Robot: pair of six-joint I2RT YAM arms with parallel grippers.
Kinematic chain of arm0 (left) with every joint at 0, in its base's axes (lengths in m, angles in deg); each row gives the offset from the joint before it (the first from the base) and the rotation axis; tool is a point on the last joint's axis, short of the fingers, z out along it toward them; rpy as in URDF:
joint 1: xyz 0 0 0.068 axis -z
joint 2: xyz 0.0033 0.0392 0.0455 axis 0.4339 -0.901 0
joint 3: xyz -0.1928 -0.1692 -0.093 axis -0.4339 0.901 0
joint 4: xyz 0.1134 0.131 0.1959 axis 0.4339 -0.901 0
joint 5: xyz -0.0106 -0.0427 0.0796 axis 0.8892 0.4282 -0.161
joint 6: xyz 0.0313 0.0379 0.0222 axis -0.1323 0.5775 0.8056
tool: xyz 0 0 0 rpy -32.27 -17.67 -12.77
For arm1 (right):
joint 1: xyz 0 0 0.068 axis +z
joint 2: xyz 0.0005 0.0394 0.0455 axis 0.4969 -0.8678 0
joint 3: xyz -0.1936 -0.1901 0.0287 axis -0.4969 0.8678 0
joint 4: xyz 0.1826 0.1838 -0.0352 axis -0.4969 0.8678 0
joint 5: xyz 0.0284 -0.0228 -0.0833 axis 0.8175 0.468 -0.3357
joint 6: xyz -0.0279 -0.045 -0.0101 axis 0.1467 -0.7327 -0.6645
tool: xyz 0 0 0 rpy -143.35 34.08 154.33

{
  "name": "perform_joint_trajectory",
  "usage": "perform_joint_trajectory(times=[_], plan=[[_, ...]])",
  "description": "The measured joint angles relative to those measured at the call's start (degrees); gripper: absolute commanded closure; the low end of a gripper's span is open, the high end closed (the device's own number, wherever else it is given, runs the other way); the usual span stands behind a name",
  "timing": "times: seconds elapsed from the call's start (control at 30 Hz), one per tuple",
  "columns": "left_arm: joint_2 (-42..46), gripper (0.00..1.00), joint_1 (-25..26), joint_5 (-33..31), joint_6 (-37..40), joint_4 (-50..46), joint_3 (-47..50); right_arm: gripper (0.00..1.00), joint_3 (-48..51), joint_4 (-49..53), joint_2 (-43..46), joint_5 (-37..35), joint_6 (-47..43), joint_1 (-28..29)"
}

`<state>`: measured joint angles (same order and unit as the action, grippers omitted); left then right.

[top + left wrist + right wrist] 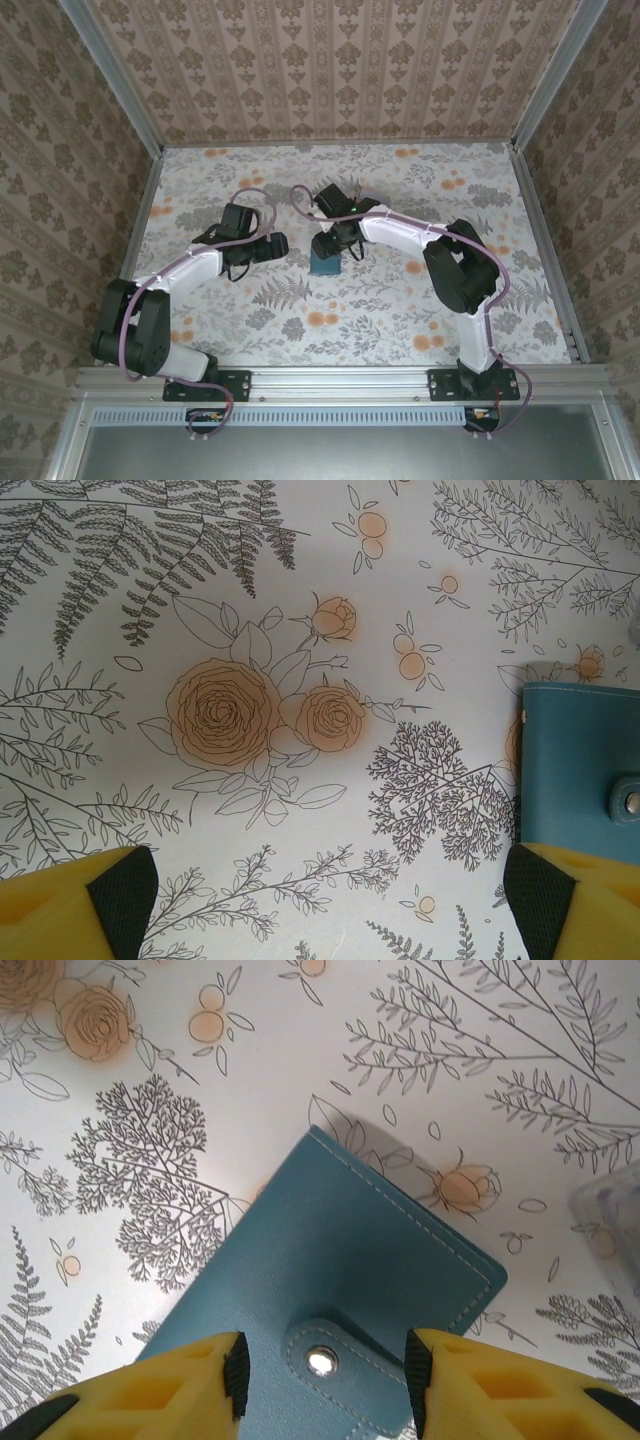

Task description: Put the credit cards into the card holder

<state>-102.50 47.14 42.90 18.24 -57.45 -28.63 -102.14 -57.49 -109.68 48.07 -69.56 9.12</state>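
Teal card holder lies shut & flat on floral table nr centre, right under R gripper, jaws abt half apart astride its snap tab, contact unclear; L gripper wide, empty, holder just beside one fingertip.

Right tool over teal card holder
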Motion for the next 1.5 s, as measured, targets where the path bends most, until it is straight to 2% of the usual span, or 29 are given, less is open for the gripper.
perform_joint_trajectory(times=[0.5, 0.8, 0.97, 1.27, 1.5], plan=[[0.00, 0.05, 0.00, -0.35, 0.00, 0.22, -0.11, 0.55, -0.76, 1.22, -3.65, -3.85, 0.02, 1.51], [-0.02, 0.06, 0.00, 1.14, -0.46, 1.49, -0.11, 1.00, 0.79, -1.79, -2.91, -6.38, 0.07, 2.08], [-0.74, 0.08, 0.50, 2.25, -1.16, 3.45, -0.11, 1.00, 5.18, -6.27, -0.20, -5.84, 0.98, 1.97], [-4.20, 0.10, 3.34, 7.37, -3.93, 6.32, -0.68, 1.00, 15.08, -13.81, 8.13, 4.00, 7.48, -1.81], [-4.20, 0.12, 3.63, 10.27, -5.11, 9.38, -0.70, 1.00, 26.88, -27.69, 14.62, 16.59, 18.27, -9.94]])
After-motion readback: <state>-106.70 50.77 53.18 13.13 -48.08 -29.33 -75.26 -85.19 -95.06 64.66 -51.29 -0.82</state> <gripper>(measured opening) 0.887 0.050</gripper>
